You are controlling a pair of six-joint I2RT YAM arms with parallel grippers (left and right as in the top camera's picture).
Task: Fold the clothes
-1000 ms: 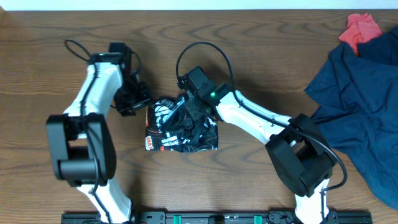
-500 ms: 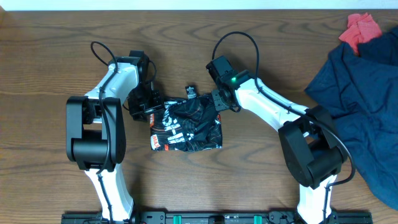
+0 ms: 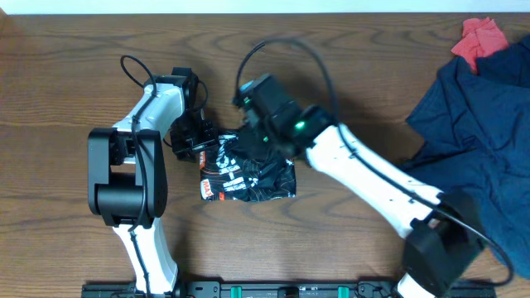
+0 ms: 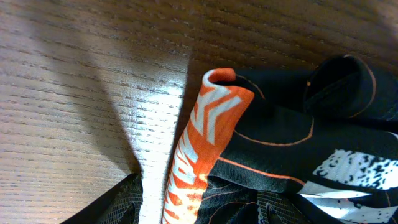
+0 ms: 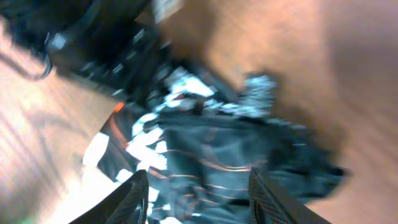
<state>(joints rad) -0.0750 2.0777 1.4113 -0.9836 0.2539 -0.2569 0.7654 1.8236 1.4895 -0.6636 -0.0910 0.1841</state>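
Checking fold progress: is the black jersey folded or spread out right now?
Folded, though rumpled: the black jersey is a compact bundle on the table, and the left wrist view shows its orange-and-white edge doubled over.

You have the jersey (image 3: 248, 175) on the middle of the worktop (image 3: 66, 91). The left gripper (image 3: 205, 149) sits at its far-left corner, the right gripper (image 3: 255, 139) over its far edge. Well apart to the right lies a loose garment (image 3: 480, 141), with a small cloth (image 3: 482, 37) at its far edge.
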